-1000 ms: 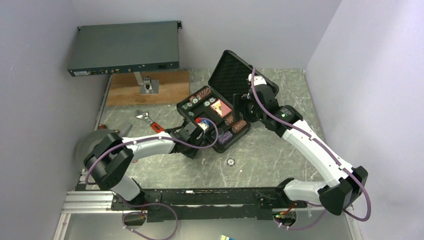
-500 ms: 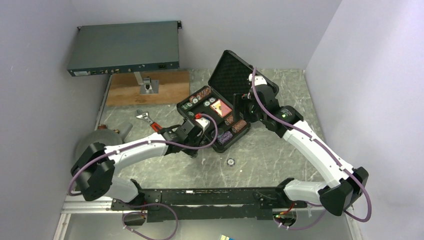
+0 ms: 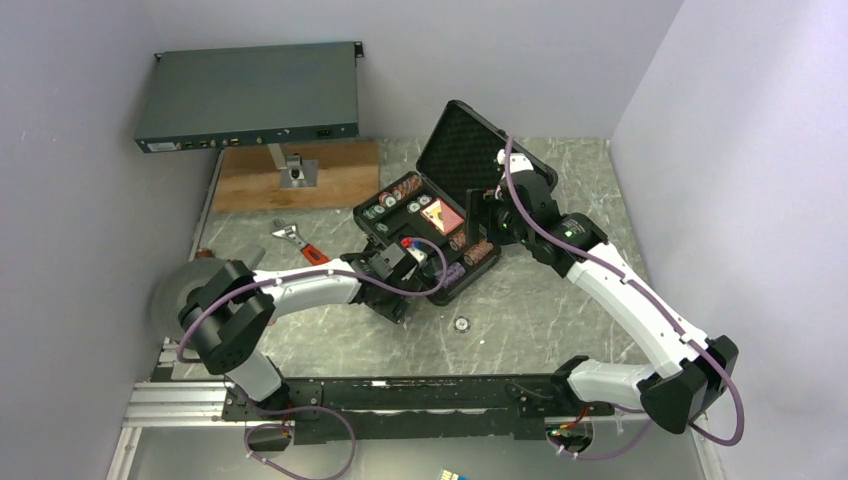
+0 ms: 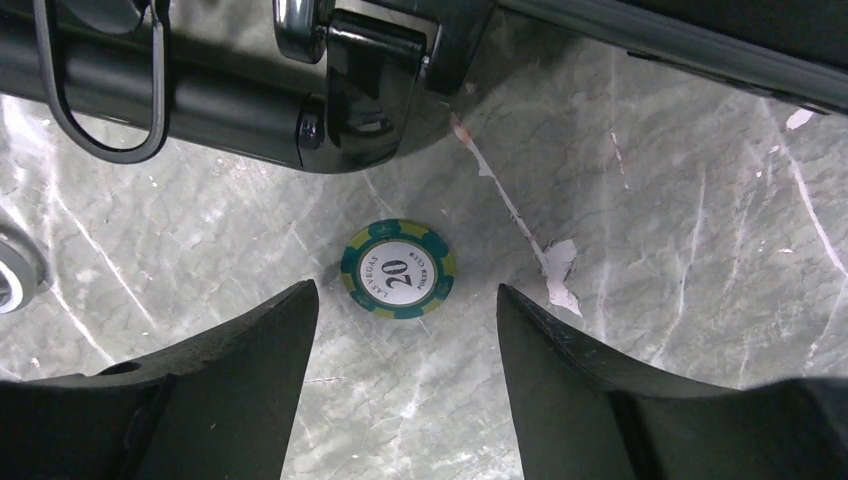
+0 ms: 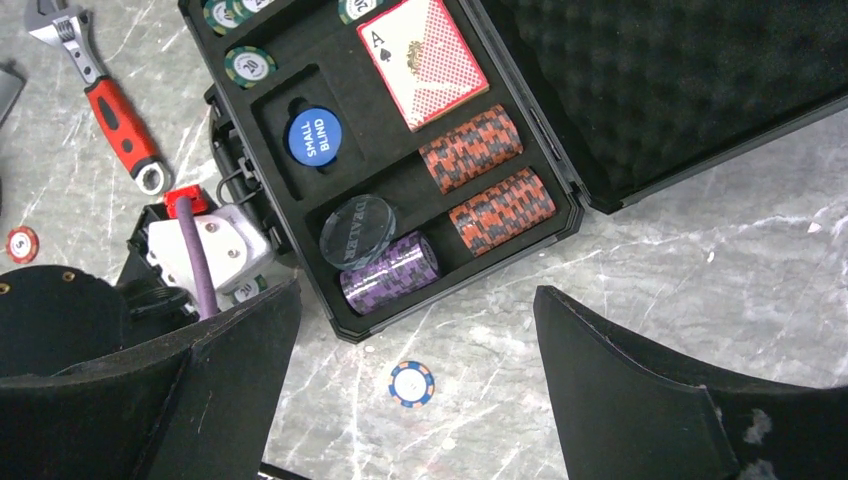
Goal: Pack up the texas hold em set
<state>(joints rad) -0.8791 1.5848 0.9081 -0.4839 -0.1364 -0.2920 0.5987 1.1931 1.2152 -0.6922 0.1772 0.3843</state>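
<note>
Case: the black case (image 3: 465, 140) stands open near the middle of the surface, toward the far edge, with its foam-lined lid raised.
Packed contents: the red card deck (image 5: 425, 60), the blue disc (image 5: 314, 137), two red-and-black chip rows (image 5: 470, 148) and a purple chip row (image 5: 390, 272) lie in the tray. More chips sit in the slots on the tray's far side.
Dealer disc: the dark disc (image 5: 357, 230) rests beside the purple row. Whether it is properly seated cannot be told.
Loose items: the green chip (image 4: 398, 269) lies flat on the surface just beside the case's outer wall, not touching it. The blue-and-orange chip (image 5: 412, 383) lies apart from the case, toward the near edge. A red chip (image 5: 22, 243) lies toward the left edge, near the wrench (image 5: 115, 110).
Left gripper (image 4: 405, 295): spread wide and holding nothing, low over the surface, with the green chip between its fingers.
Right gripper (image 5: 415, 300): spread wide and holding nothing, hovering above the case's right side.
Progress: judged well advanced, since the bulk of the set is in the tray.
Outstanding: three loose chips to collect, then the lid to lower and latch.
Step in hand: judged to be the pick-up of the green chip.
</note>
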